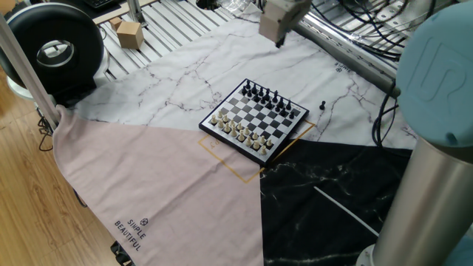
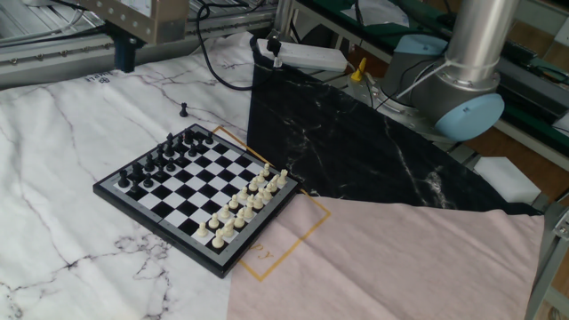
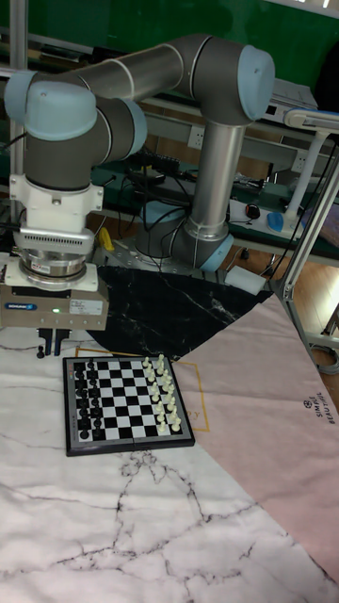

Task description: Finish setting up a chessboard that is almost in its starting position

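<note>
Chessboard (image 2: 197, 196): I see it on the white marble mat, overlapping the orange square outline (image 2: 293, 233).
Gripper (image 3: 53, 342): hovers above the mat, beyond the board's black side; fingers slightly apart, empty.
Stray black rook (image 2: 184, 109): stands alone off the board.

In the tall fixed view, the chessboard (image 3: 122, 403) lay flat on the white marble-patterned cloth (image 3: 141, 509) of the counter, with black pieces (image 3: 87, 396) ranked along its left side and cream pieces (image 3: 162, 393) along its right. The grey arm (image 3: 141, 75) arched over from its base behind the black marble cloth (image 3: 160, 316), and its pincer (image 3: 55, 338) hung just behind the board's far left corner, its dark fingers (image 3: 64, 337) pointing down with a narrow gap between them. A thin orange square outline (image 3: 191, 369) showed past the board's far right corner, beside the pink cloth (image 3: 273, 424).
</note>
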`<state>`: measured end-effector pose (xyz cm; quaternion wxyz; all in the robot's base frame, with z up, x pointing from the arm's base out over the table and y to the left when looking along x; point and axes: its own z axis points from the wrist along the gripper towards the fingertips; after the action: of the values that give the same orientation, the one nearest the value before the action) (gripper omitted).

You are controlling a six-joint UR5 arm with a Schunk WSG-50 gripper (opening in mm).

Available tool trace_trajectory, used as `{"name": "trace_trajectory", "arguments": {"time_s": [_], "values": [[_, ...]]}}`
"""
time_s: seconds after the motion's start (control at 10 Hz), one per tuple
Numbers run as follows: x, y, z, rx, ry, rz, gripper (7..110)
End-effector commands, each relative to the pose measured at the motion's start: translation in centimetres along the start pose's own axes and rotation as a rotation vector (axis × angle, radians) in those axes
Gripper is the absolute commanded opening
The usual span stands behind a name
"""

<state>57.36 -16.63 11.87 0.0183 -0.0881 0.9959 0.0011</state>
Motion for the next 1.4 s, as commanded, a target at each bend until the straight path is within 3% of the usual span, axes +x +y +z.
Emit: {"name": "trace_trajectory", "arguments": {"time_s": [0.0,0.3,0.4,0.5,0.7,0.8,0.9,1.1,1.3], "values": [[1.7,-0.1,1.6,-0.018,0.003,0.014,7],[1.5,0.9,1.6,-0.059,-0.008,-0.026,7],[1.6,0.7,1.6,-0.051,0.000,-0.013,7],[2.0,-0.3,1.6,-0.014,0.015,-0.019,7],[1.1,-0.7,1.6,0.003,-0.023,-0.018,7],[0.2,-0.4,1.6,-0.006,-0.059,-0.016,7],[0.6,1.1,1.5,-0.068,-0.040,0.026,7],[0.2,0.3,1.5,-0.035,-0.056,0.018,7],[-0.2,1.0,1.5,-0.063,-0.073,-0.032,7]]}}
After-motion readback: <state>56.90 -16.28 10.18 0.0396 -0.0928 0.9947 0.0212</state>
